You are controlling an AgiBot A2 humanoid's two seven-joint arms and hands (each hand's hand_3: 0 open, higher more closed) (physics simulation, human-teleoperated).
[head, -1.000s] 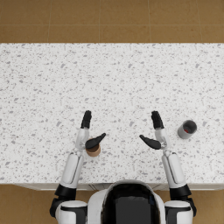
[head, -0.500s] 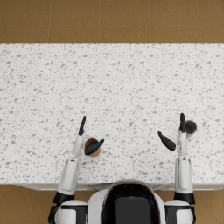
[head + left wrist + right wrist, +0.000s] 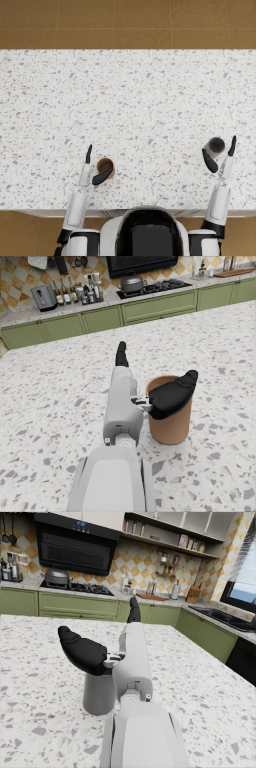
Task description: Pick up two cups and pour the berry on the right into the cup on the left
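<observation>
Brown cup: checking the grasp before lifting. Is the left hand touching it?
Cannot tell. In the left wrist view, the left hand overlaps the brown cup, but contact isn't plain.

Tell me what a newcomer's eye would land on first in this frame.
Two small cups on a wide speckled white counter, near its front edge: a brown cup on the left and a grey cup on the right with something red inside. The left hand is open around the brown cup and the right hand is open around the grey one, fingers on either side; neither cup looks lifted yet.
</observation>
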